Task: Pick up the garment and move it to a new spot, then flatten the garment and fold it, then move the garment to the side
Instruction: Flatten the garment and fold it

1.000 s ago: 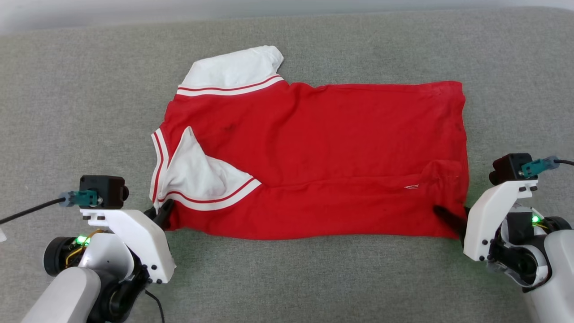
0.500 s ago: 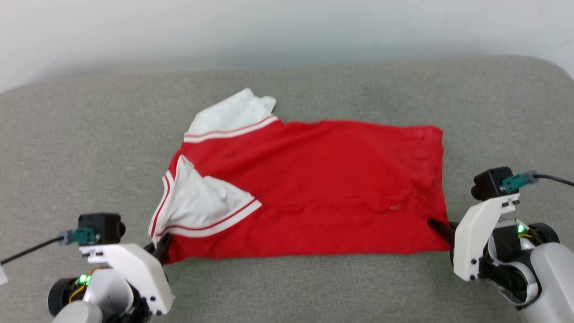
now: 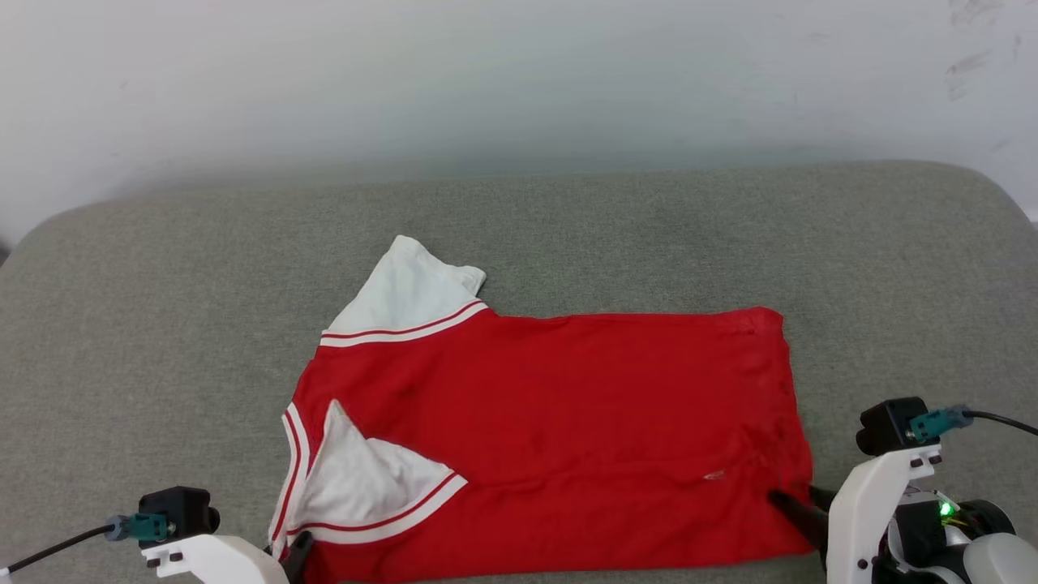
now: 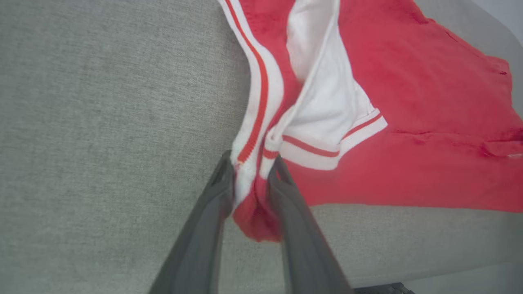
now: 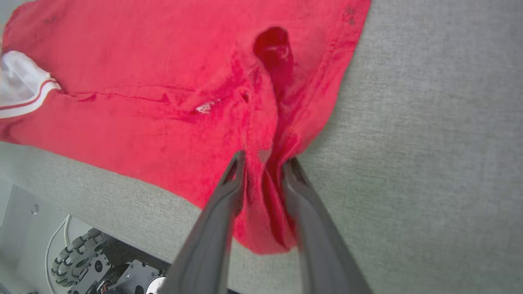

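- Grey padded desk (image 3: 649, 235) with a white wall (image 3: 486, 81) behind it. The head view has tipped up since a second ago, so that part is the camera moving, not the cloth.
- Red jersey T-shirt (image 3: 568, 430) lies spread on the desk, body running out beyond both sets of fingertips, back side up.
- Left gripper (image 4: 252, 163): fingers clamped on the bunched collar-end corner, striped trim pinched between them, same hold as a second ago.
- Right gripper (image 5: 264, 161): fingers clamped on the gathered hem corner, red cloth wadded between them. Same corner as before.
- The far sleeve (image 3: 405, 292) still lies with its tip slightly folded over. The desk's near edge sits just behind the right fingers.
- Likely a drag toward the robot to flatten the shirt; it looks to be working.
- Near sleeve (image 3: 365, 487) is still flopped over the red body just past the left fingers, so flattening isn't finished and folding hasn't started.
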Motion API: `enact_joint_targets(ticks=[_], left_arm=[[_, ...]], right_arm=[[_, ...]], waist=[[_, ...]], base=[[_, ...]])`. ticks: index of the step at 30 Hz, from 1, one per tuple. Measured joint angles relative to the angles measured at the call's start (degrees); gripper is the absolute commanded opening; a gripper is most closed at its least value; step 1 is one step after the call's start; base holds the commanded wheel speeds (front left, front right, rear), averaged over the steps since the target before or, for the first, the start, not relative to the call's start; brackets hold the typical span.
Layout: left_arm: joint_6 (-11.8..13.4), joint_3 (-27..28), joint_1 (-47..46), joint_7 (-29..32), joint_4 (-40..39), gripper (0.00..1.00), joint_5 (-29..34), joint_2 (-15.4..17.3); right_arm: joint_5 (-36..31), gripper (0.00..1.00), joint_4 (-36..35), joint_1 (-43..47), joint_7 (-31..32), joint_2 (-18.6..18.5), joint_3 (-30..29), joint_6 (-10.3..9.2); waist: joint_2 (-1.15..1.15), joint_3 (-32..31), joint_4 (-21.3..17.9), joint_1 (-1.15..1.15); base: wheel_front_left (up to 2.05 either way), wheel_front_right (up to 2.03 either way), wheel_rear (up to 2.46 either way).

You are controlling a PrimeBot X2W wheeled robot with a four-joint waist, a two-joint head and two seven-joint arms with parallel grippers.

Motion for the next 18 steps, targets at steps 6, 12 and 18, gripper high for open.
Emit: enact_joint_targets(ticks=[6,12,18], left_arm=[[-0.96,0.54,-1.77,-3.16,3.79,1.0,0.8,-0.74],[-0.9,3.08,-5.1,-10.21,2.55,1.0,4.05,-0.36],[-0.47,3.38,-12.62,-14.63,1.09,1.0,8.37,-0.4]], right_arm=[[-1.96,1.0,-3.56,0.92,-8.93,0.48,0.64,0.01],[-7.49,1.0,-9.03,0.88,-22.86,0.85,-3.3,0.01],[-13.55,1.0,-12.84,0.74,-32.25,5.27,-9.49,0.01]], waist=[[0.0,0.09,-1.14,0.0],[0.0,-0.29,-2.89,0.0],[0.0,1.43,-4.4,0.0]], base=[[0.0,0.0,0.0],[0.0,0.0,0.0],[0.0,0.0,0.0]])
